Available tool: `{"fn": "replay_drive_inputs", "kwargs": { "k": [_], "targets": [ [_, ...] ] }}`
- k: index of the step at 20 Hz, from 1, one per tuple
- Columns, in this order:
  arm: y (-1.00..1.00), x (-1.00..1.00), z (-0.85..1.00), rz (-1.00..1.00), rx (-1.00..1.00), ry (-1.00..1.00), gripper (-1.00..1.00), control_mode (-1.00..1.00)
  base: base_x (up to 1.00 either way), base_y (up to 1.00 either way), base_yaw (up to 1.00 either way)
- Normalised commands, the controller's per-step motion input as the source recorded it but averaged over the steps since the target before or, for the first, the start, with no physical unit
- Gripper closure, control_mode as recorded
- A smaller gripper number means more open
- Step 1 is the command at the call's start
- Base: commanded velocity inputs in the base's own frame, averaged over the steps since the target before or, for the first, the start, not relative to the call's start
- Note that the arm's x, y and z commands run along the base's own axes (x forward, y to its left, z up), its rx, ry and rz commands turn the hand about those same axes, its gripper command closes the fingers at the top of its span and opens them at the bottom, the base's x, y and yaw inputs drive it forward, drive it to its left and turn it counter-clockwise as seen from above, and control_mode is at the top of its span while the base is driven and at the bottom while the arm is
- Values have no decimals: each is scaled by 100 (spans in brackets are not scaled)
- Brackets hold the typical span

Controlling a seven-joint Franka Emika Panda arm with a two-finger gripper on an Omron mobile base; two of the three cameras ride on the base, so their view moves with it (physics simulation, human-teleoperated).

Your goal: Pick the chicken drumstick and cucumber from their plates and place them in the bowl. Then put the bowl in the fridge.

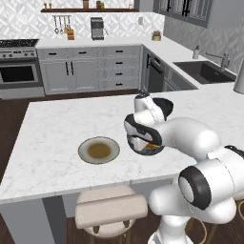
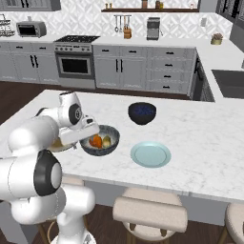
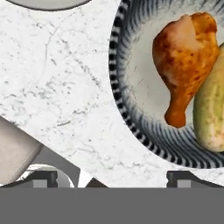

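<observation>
Drumstick point(image 3: 186, 61) and cucumber point(image 3: 212, 111) lie together in bowl point(image 3: 131, 87) just ahead of spread, empty gripper point(image 3: 111, 177), ready for fridge.

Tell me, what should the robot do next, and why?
Probably line its open jaws over the bowl's rim and take hold. The chicken drumstick and cucumber already lie inside it, both plates are bare, so only carrying the bowl to the fridge remains.
</observation>
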Motion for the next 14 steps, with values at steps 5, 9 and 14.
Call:
{"fn": "replay_drive_inputs", "kwargs": {
  "k": [5,9,14],
  "targets": [
    [20,32,-43,21,-2,6,-100,-100,0,0,0],
    [5,39,-29,13,0,0,-100,-100,0,0,0],
    [0,24,-28,8,0,0,-100,-100,0,0,0]
  ]
}}
